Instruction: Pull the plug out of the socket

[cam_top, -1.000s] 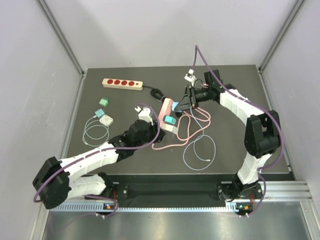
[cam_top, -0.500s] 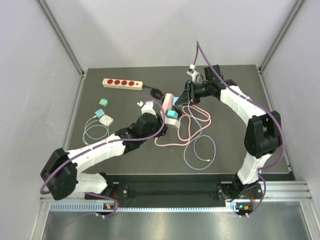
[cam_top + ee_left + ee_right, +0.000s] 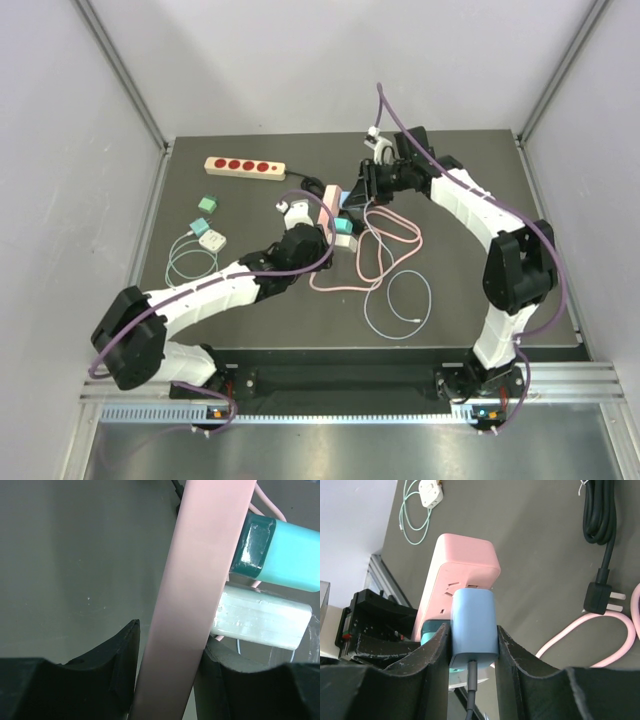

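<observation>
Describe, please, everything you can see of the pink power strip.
The pink power strip is a long, smooth plastic bar with rounded corners, its sockets facing sideways. Three plugs sit in it: a blue plug, gripped by the right hand, a teal plug and a white plug. The left hand clamps its nearer end. A pink cable loops on the table beside it.

No text, brand, number or sign can be read in any view; the pink socket strip (image 3: 465, 565) and the blue plug (image 3: 474, 625) show only plain surfaces.
</observation>
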Motion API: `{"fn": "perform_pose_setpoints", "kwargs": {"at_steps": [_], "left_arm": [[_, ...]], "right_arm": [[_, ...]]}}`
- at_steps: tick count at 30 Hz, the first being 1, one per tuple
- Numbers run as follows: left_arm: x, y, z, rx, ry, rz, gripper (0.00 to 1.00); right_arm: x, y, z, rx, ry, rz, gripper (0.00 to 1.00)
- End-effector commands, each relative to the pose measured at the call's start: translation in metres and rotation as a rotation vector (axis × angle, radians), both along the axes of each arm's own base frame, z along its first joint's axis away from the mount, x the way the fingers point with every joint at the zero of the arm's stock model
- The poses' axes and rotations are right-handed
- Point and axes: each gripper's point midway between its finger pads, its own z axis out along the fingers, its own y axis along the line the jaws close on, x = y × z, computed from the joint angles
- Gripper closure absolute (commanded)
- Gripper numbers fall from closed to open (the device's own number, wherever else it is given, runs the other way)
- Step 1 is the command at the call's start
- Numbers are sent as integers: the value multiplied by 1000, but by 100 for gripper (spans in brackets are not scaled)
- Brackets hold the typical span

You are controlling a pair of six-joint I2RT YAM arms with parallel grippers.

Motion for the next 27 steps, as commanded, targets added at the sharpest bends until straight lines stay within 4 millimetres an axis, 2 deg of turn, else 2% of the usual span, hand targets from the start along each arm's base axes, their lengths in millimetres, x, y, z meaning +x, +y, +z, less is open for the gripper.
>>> {"fn": "perform_pose_setpoints", "kwargs": {"at_steps": [1,10,14,19,23,27], "left_arm": [[22,100,-16,220,-16,440,100],[22,104,-20,238,-12,467,100],[27,99,-18,234,-14,459,100],[28,98,-19,238,-12,456,100],[26,99,-18,224,-17,452,100],[22,100,-14,187,-35,448,100]], "right_arm": [[37,-36,5,-168,-212,-56,100],[29,-33,9,-140,-238,12,100],[-1,-11,13,32,-148,142,100],[-15,0,12,155,-91,200,100],[-10,-5,9,183,-82,211,100],[-2,-27,5,231,-84,218,100]]}}
